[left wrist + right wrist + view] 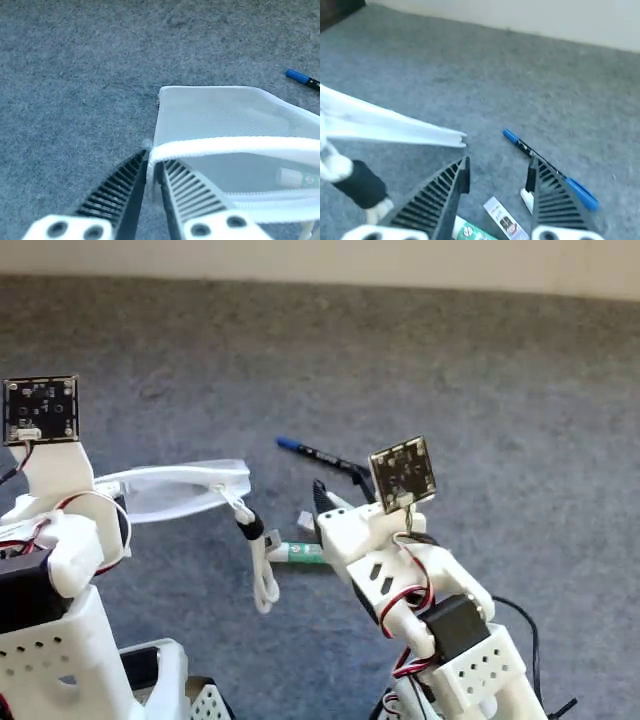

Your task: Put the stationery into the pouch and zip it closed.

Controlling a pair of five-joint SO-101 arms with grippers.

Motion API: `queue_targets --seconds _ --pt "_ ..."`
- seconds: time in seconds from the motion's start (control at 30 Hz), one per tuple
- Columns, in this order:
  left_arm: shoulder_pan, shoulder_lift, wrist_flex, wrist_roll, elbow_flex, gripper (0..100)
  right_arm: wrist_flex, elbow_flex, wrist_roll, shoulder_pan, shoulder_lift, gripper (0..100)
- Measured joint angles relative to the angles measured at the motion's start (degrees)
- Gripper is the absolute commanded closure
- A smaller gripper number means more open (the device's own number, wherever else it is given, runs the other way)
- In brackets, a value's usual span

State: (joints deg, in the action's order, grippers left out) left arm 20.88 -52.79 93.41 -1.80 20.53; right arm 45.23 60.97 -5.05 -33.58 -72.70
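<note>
Left claw: closed on the rim of the pouch; it holds the mouth up from the worktop
Right claw: open and empty; it hangs over the green-white stick; the blue pen is near
Done: I judge nothing is packed; both pieces lie outside the pouch
Left: stick in; pen in; zip closed

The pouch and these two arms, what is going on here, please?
The left gripper holds the pouch by its rim, jaws shut on it. The right gripper hangs with open jaws over a green stick. A blue pen lies just beyond. Both items are on the table, outside the pouch.
</note>
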Motion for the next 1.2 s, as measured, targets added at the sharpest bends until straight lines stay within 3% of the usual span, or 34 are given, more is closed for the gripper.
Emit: queue_targets --seconds 0.4,0.77,0.9,1.1,1.2 --pt "3.7 0.0 0.0 0.0 0.0 100 4.3 0.0 4.1 0.3 2.9 85.7" --pt "8.8 0.1 0.0 0.1 0.0 100 4.3 -10.0 7.4 0.3 29.8 85.6" --pt "8.8 0.1 0.0 0.1 0.0 100 4.3 -14.5 12.7 0.3 40.6 85.4" --pt "9.9 0.1 0.0 0.1 0.1 100 4.3 -20.0 16.6 0.3 54.9 73.4" --pt "10.0 0.1 0.0 0.1 0.1 100 4.3 -22.2 16.7 0.3 61.1 72.6"
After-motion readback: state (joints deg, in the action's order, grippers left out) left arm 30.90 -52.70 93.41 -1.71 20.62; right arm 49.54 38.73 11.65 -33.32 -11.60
